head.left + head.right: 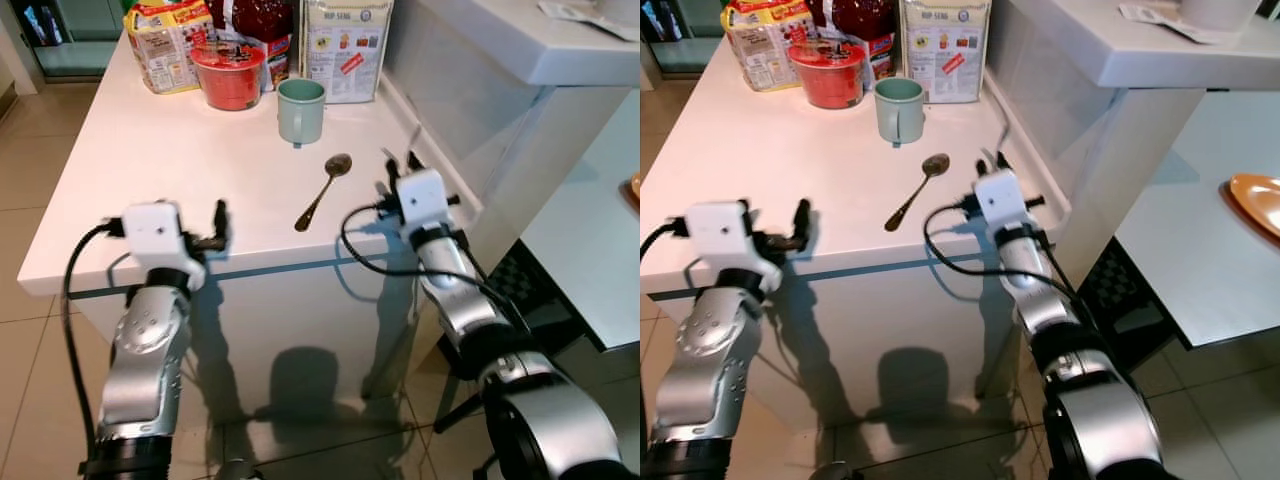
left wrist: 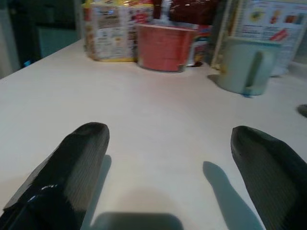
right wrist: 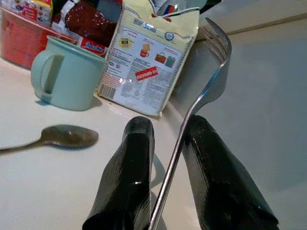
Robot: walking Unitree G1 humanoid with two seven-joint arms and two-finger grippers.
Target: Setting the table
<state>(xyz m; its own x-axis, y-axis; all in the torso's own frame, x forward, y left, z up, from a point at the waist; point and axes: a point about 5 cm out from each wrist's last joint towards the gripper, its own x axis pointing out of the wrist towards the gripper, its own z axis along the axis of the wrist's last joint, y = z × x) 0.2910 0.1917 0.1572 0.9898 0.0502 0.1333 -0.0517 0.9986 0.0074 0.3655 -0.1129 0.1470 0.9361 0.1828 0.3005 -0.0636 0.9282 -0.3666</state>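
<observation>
A metal spoon [image 1: 322, 190] lies on the white table [image 1: 150, 170], bowl end toward a pale green mug [image 1: 300, 108]. My right gripper [image 1: 400, 160] hovers over the table's right edge, just right of the spoon, shut on a metal fork [image 3: 211, 81]. The fork's tines point up and away past the fingertips [image 3: 139, 127]. My left gripper [image 1: 218, 222] is at the table's front edge, low over the top. Its fingers [image 2: 86, 143] stand wide apart with nothing between them.
At the table's far end stand a red cup-noodle bowl [image 1: 230, 75], a yellow snack pack [image 1: 165, 45] and a cream food bag [image 1: 345, 45]. A white counter [image 1: 520, 60] rises close on the right. An orange plate [image 1: 1255, 195] sits on a grey table further right.
</observation>
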